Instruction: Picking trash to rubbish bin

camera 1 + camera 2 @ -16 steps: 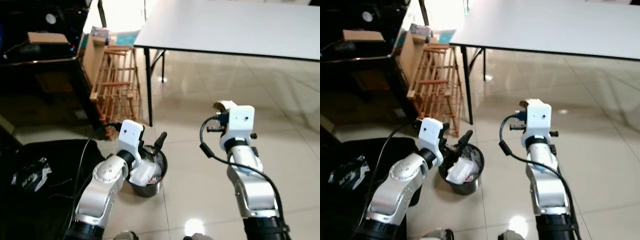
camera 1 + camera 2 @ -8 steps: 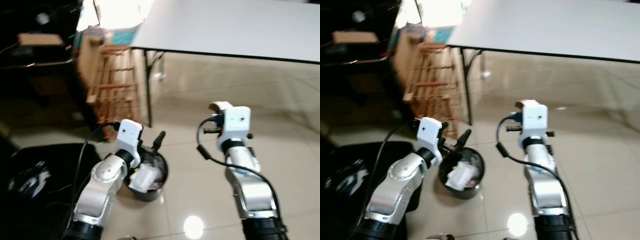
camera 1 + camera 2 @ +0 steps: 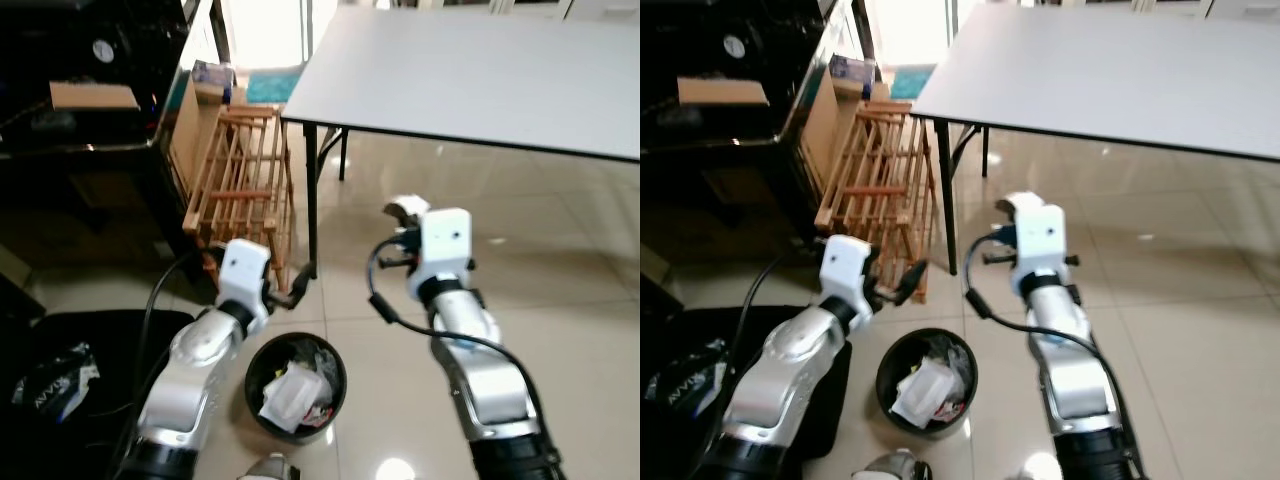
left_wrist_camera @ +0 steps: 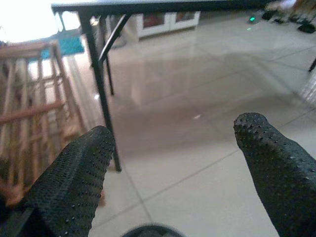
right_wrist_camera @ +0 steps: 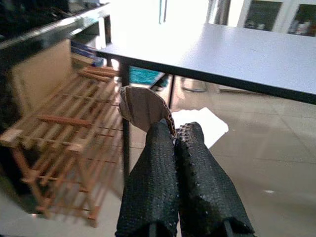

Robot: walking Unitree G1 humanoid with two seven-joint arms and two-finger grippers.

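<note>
The robot is moving closer to the rubbish bin, because in the head views the whole scene has shifted since a second ago: the bin, which was under the left gripper, is now lying lower and nearer to the robot's body. The left gripper is now hanging over the floor beyond the bin, with its fingers spread wide and empty. White paper trash is already lying inside the bin. The right gripper is staying raised in front of the table, its fingers pressed together and pinching a brown scrap of cardboard. Probably this piece is the next to go into the bin.
</note>
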